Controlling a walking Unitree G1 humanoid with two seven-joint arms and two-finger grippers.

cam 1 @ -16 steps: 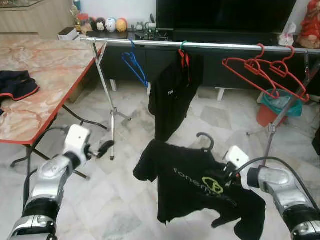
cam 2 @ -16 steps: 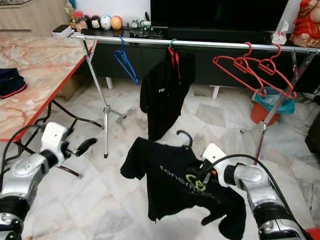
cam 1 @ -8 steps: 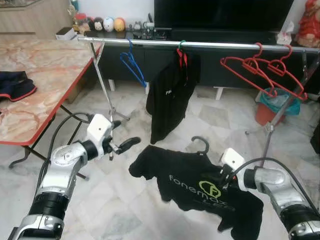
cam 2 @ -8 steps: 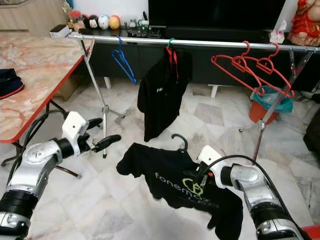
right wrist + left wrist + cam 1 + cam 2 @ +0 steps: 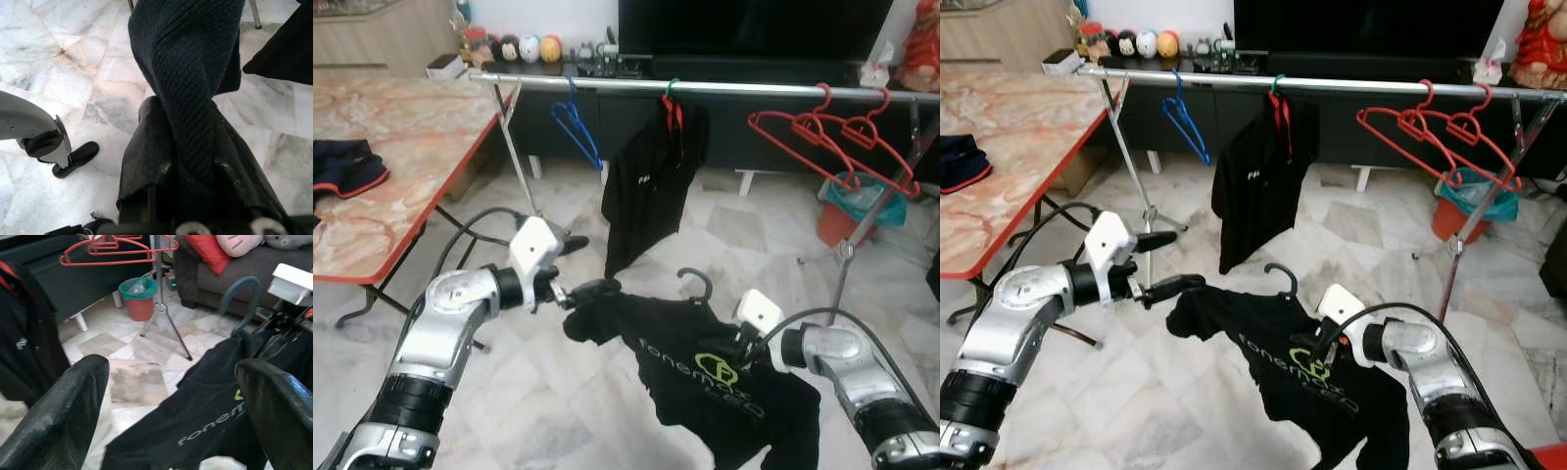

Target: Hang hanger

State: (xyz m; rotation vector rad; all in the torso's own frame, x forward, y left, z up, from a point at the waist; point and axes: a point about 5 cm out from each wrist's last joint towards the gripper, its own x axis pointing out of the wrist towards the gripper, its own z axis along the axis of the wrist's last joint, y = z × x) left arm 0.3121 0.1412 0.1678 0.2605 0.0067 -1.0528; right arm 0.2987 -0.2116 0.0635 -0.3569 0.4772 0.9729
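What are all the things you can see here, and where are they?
Clothes rail: one, silver, across the room.
Blue hanger: one, empty, on the rail.
Hung shirt: one, black, on the rail.
Red hangers: two, empty, on the rail's right part.
Held shirt: one, black, on a dark hanger, low in front.
Table: one, marbled, on the left.
Bin: one, red, by the rail's leg.
Left hand: one, open, at the shirt's sleeve.
Right hand: one, gripping the shirt.

White marble floor (image 5: 744, 225), marble-topped table (image 5: 401, 147), dark TV cabinet (image 5: 773, 117)
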